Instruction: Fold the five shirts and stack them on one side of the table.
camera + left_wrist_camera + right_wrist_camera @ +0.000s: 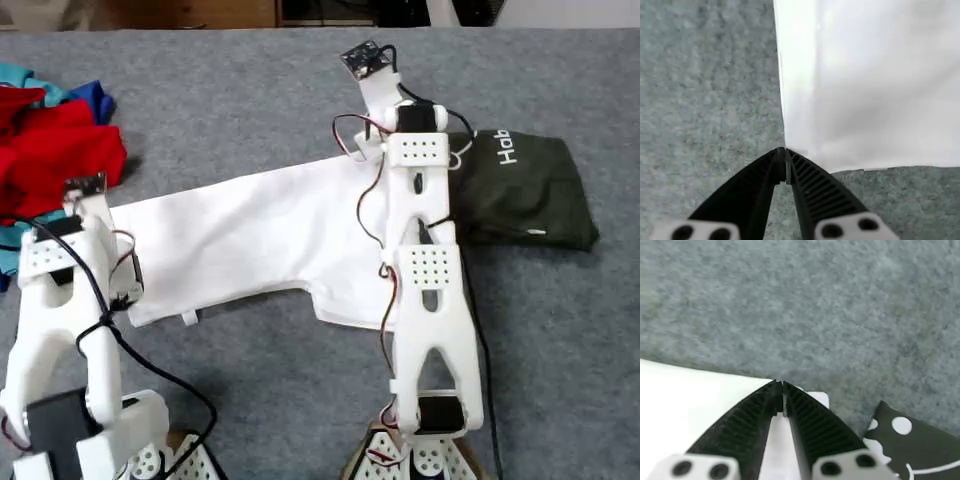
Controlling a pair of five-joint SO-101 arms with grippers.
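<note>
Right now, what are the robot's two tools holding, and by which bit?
Both pinch the flat white fabric shirt: the left tool at a corner, the right tool at its edge beside the folded dark fabric shirt.

Red shirt (60,150) cropped by pic edge, dark shirt (530,195) part-hidden.

Looks down on a grey desk (250,90) with a white shirt (260,235) laid flat across the middle, between two white arms. Finds the left arm (60,270) at the shirt's left end and the right arm (425,200) stretched over its right end, overlapping a folded dark shirt (530,195). Shows a red shirt (60,150), a teal shirt (20,75) and a blue shirt (95,98) heaped at the far left edge.
</note>
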